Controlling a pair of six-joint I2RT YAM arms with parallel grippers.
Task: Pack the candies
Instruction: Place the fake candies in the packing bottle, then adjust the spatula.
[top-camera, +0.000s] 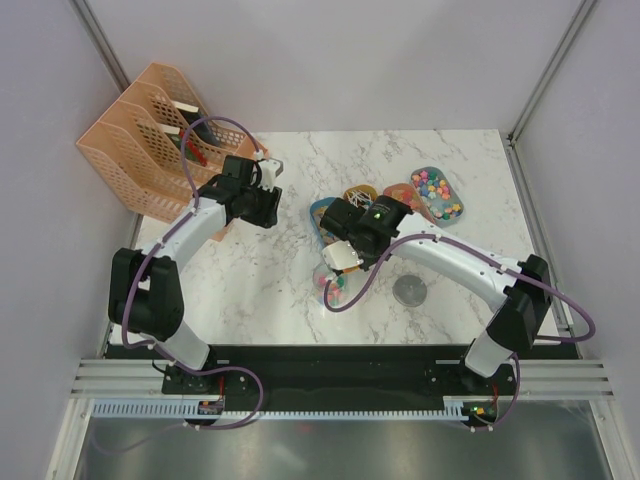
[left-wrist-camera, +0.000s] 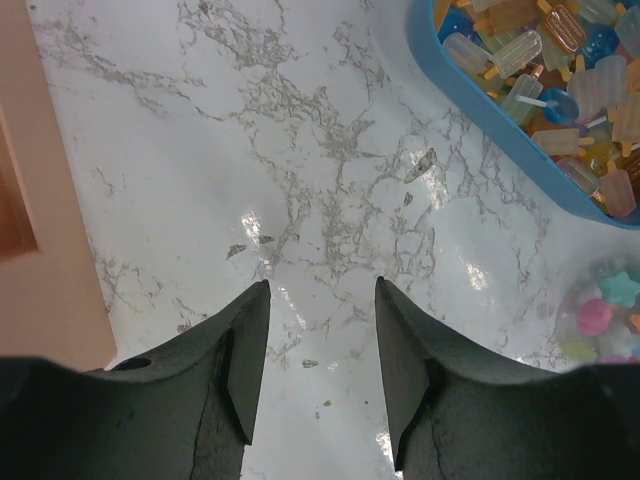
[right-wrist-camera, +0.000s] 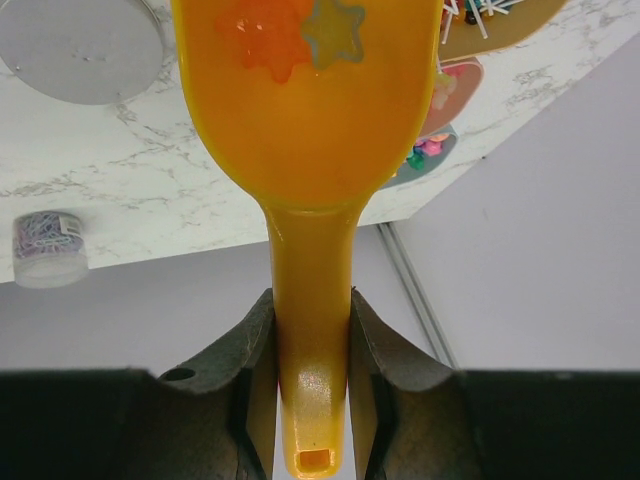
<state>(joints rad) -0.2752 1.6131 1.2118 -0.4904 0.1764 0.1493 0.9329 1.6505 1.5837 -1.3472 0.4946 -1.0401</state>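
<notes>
My right gripper (right-wrist-camera: 310, 300) is shut on the handle of a yellow-orange scoop (right-wrist-camera: 310, 130). Its bowl holds two star candies (right-wrist-camera: 270, 35), one orange and one grey-green. In the top view the right gripper (top-camera: 341, 256) hovers over a clear cup (top-camera: 335, 288) that holds coloured candies. More star candies fill a teal oval tray (top-camera: 437, 195) at the back right. My left gripper (left-wrist-camera: 322, 285) is open and empty above bare marble; in the top view it (top-camera: 268, 180) is near the file racks. The cup of candies (left-wrist-camera: 608, 312) lies to its right.
A blue tray (left-wrist-camera: 440, 75) of lolly-shaped sweets lies beside the cup; further oval trays (top-camera: 362, 192) sit behind it. A grey lid (top-camera: 410, 291) lies right of the cup. Orange file racks (top-camera: 140, 135) stand at the back left. A small jar (right-wrist-camera: 48, 262) shows in the right wrist view.
</notes>
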